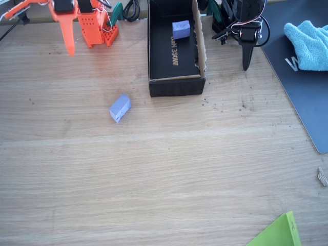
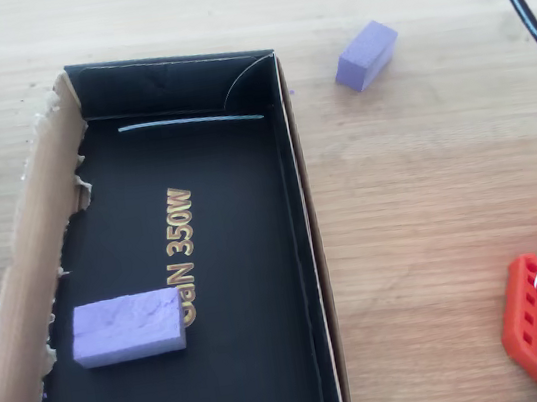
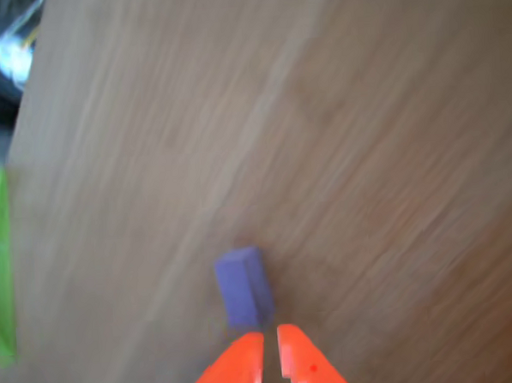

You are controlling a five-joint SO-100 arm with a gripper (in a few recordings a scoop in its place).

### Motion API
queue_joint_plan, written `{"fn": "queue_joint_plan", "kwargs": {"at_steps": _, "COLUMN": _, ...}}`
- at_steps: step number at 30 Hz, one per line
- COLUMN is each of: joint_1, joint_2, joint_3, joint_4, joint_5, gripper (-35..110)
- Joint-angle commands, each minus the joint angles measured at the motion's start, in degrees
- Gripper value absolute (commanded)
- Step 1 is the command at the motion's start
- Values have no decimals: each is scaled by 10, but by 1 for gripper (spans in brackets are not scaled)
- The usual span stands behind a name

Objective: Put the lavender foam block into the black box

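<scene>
Already inside the black box (image 2: 307, 256): the lavender foam block (image 2: 128, 326), flat on the dark floor, long axis across the box's width in the overhead view, one end close to the torn brown wall, the other over the gold lettering. Nothing else in the box. In the fixed view, same block (image 1: 181, 29) toward the box's far end (image 1: 174, 86).

Up at the top left of the fixed view, the orange gripper (image 1: 69, 48), well apart from the box and to its left. In the wrist view, gripper (image 3: 269, 332) with fingertips drawn almost together, a thin slit between, clasping nothing.

Just ahead of those fingertips, out on the bare table (image 1: 154, 179): a second, squarer block (image 3: 244, 286) of the same colour, apart from the box on its left in the fixed view (image 1: 120, 107).

Judged from this layout, placing looks done; no call to reach for the squarer one.
</scene>
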Motion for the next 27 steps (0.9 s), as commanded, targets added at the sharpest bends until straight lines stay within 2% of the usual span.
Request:
{"fn": "queue_joint_plan", "kwargs": {"at_steps": 1, "joint_1": -21, "joint_2": 16, "joint_3": 0, "joint_4": -1, "joint_5": 14, "gripper": 0}}
{"fn": "queue_joint_plan", "kwargs": {"at_steps": 9, "joint_1": -98, "joint_2": -4, "joint_3": -12, "joint_4": -11, "joint_5": 6, "gripper": 0}}
{"fn": "queue_joint_plan", "kwargs": {"at_steps": 20, "joint_1": -200, "joint_2": -73, "joint_3": -30, "joint_4": -36, "joint_5": 43, "gripper": 0}}
{"fn": "queue_joint_plan", "kwargs": {"at_steps": 27, "joint_1": -230, "joint_2": -107, "joint_3": -63, "joint_4": 6, "joint_5": 70, "gripper": 0}}
